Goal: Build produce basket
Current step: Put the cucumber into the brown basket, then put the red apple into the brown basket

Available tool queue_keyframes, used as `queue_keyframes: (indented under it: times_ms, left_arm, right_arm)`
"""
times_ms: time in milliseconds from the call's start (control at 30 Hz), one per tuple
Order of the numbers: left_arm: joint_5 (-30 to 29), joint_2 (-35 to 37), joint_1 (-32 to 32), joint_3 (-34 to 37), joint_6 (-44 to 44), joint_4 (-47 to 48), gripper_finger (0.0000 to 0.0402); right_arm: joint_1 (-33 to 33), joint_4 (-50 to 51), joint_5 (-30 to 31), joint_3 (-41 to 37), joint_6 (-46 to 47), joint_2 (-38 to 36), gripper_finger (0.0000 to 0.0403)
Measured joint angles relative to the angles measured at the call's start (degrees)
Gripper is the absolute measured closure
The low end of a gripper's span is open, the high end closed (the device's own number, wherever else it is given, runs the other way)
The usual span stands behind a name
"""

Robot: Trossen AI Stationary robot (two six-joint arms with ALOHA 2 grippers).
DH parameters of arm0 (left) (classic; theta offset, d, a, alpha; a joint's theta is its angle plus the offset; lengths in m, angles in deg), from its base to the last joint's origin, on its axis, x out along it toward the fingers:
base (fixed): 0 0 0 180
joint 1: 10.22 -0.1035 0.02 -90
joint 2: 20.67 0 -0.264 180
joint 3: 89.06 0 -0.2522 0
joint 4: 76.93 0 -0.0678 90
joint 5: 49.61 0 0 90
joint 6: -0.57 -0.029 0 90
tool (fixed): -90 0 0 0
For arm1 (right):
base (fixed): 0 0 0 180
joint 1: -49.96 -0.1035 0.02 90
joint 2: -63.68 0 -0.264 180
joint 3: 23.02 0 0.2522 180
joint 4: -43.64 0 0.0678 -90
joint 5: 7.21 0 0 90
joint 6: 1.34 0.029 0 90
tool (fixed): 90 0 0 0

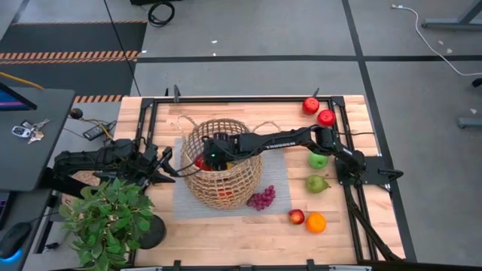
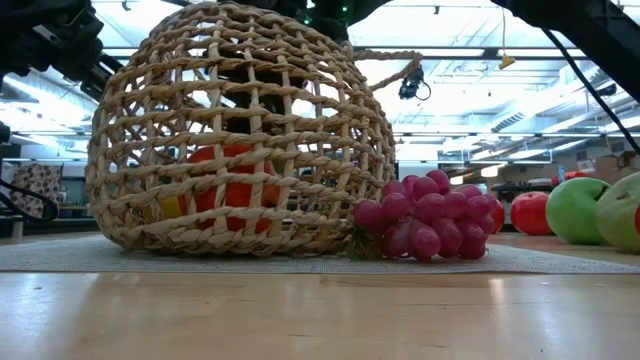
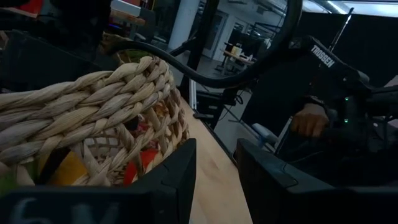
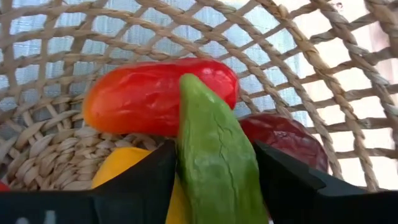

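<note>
The basket [image 1: 222, 162] stands near the middle of the wooden surface [image 1: 226, 233] on a grey mat [image 1: 184, 202]. The right arm reaches across from the right side, and its gripper [image 1: 215, 154] is down inside the basket's mouth. In the right wrist view the two dark fingers [image 4: 134, 186] stand on either side of a long green vegetable [image 4: 214, 162] (it lies across a red pepper-like piece [image 4: 155, 93] lying against the wicker wall). The vegetable fills the gap between them, but I cannot tell whether they press it or have just let go. Beside that piece lie a dark red fruit [image 4: 283, 140] and something yellow [image 4: 121, 165], all at the basket's bottom. The low view shows the red and yellow contents [image 2: 235, 190] through the weave.

The left gripper [image 1: 162, 164] waits just left of the basket, its fingers [image 3: 168, 180] slightly apart with nothing between them, the braided rim [image 3: 93, 102] close by.

More produce lies outside the basket. Purple grapes [image 1: 262, 198] touch the basket's near right side on the mat's edge. To the right sit a green apple [image 1: 318, 159] and a green pear [image 1: 317, 184], and nearer, a small red apple [image 1: 297, 217] just beside an orange [image 1: 315, 223]. Two red apples [image 1: 318, 111] rest at the far right corner. A potted green plant [image 1: 109, 218] stands at the near left.
</note>
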Motion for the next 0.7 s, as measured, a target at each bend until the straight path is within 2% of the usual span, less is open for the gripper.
queue_keyframes:
  times_ms: [300, 467, 700]
  left_arm:
    - [0.0, 0.0, 0.0, 0.0, 0.0, 0.0, 0.0280]
    - [0.0, 0.0, 0.0, 0.0, 0.0, 0.0, 0.0280]
    - [0.0, 0.0, 0.0, 0.0, 0.0, 0.0, 0.0280]
  right_arm:
    - [-0.4, 1.6, 1.5, 1.2, -0.6, -0.4, 0.0104]
    - [-0.4, 8.5, 5.4, 8.6, -0.4, -0.6, 0.0080]
    - [-0.4, 21.1, 13.2, 20.1, 2.9, -1.0, 0.0081]
